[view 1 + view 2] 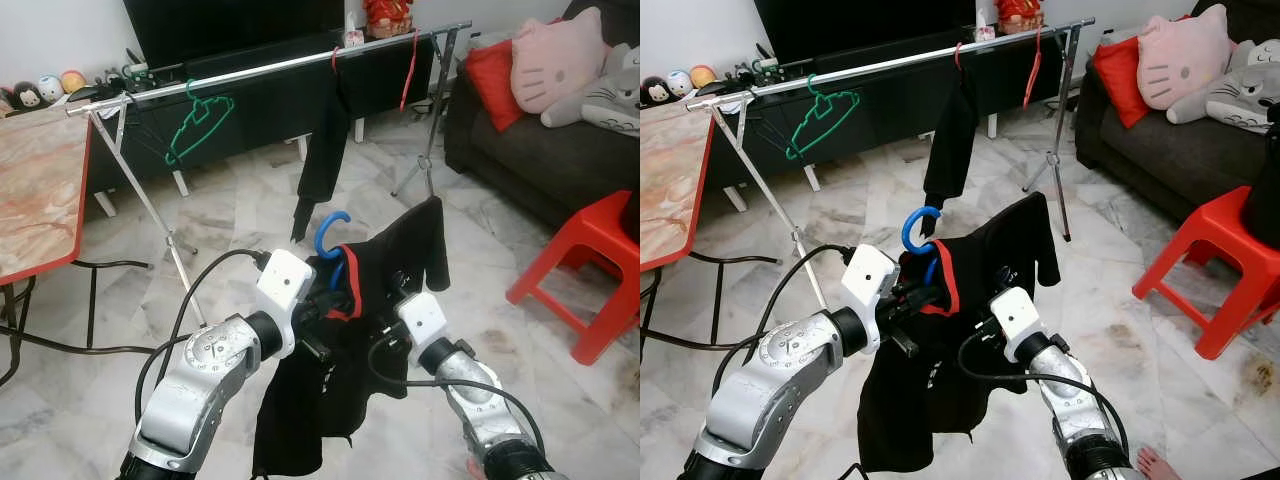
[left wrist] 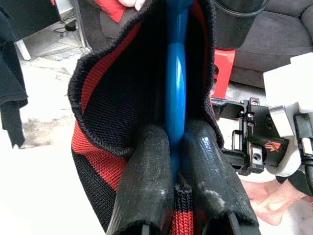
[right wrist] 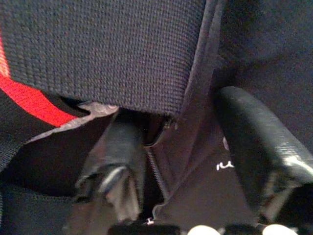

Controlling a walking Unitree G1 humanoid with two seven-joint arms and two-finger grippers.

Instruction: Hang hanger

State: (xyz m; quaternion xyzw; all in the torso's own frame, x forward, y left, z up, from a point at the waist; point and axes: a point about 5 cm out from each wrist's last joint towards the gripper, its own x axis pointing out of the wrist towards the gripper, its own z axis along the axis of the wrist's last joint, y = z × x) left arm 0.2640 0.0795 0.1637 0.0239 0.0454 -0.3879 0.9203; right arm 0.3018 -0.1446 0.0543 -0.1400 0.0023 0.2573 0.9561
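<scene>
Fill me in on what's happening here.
The robot holds a blue plastic hanger carrying a black garment with red trim. Its left gripper is shut on the hanger's neck; its right gripper is pushed into the cloth, fingers apart. The silver clothes rail ahead already bears a green hanger, a hanging black garment and a red hanger. The blue one is not yet hung.

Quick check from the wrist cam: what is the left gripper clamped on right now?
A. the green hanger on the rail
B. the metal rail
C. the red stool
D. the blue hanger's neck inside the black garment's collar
D: the left gripper has both fingers pressed against the blue hanger, with the black garment collar around it.
</scene>
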